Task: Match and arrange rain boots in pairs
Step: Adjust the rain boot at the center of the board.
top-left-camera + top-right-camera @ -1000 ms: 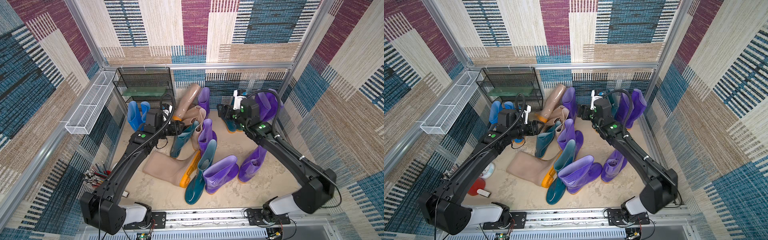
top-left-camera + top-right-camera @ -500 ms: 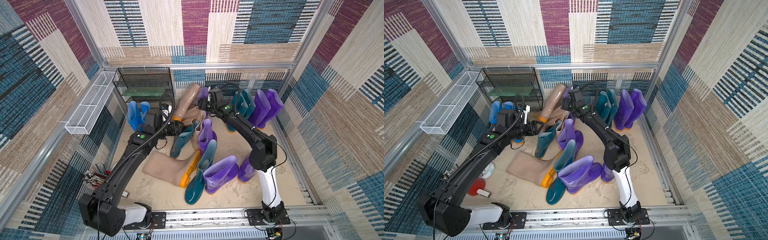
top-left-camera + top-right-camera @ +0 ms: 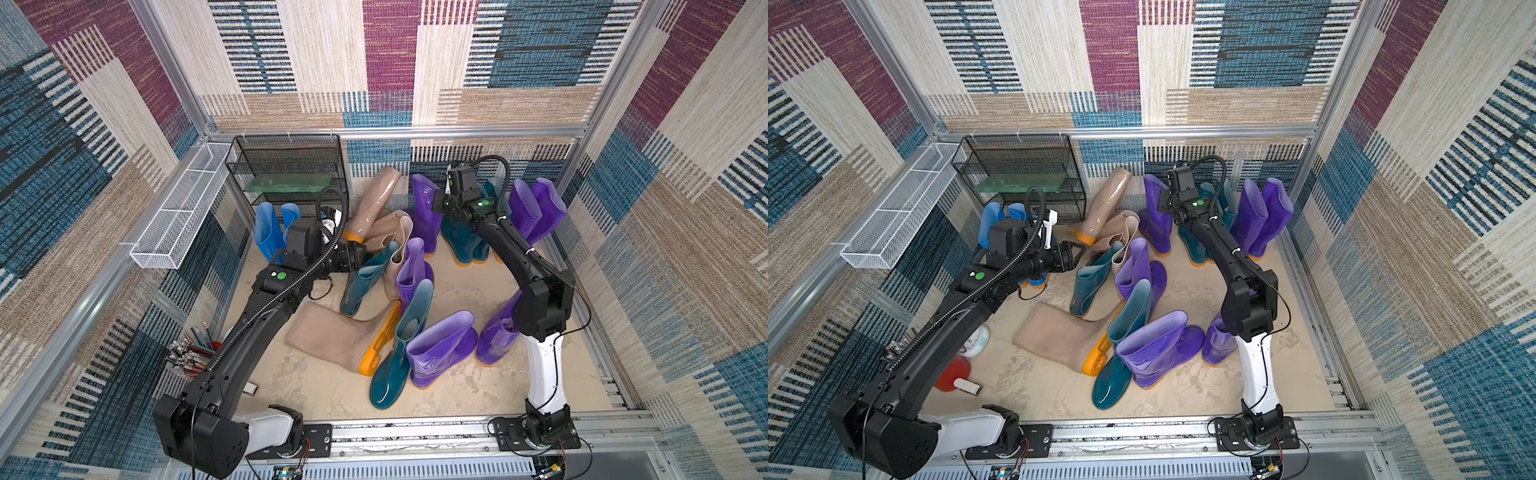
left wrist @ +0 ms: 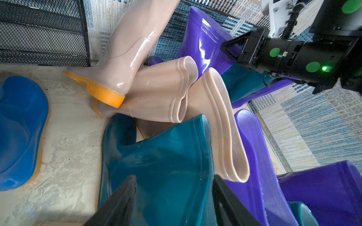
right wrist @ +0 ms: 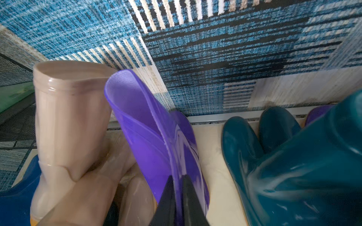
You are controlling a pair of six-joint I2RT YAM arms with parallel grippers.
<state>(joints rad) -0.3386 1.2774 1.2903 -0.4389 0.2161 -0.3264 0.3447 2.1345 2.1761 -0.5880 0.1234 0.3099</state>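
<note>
My right gripper (image 3: pixel 436 205) (image 5: pixel 177 185) is shut on the shaft wall of a tall purple rain boot (image 3: pixel 426 216) (image 5: pixel 148 137) that stands at the back wall. My left gripper (image 3: pixel 360 253) (image 4: pixel 174 182) is open, its fingers above a short teal boot (image 3: pixel 365 282) (image 4: pixel 166 156), not gripping it. A teal pair (image 3: pixel 465 245) and a tall purple pair (image 3: pixel 536 212) stand at the back right, a blue pair (image 3: pixel 270 228) at the back left. Tan (image 3: pixel 336 336), teal (image 3: pixel 399 353) and purple (image 3: pixel 440 349) boots lie jumbled in the middle.
A black mesh rack (image 3: pixel 286 166) stands in the back left corner, with a white wire basket (image 3: pixel 183 208) on the left wall. Pens and tools (image 3: pixel 195 349), a red object (image 3: pixel 951 374) and a white cup (image 3: pixel 973 340) sit under my left arm. Carpeted walls enclose the floor.
My right arm has swung left from the teal pair to the tall purple boot, and its gripper has shut on that boot's shaft. The left arm has not moved.
</note>
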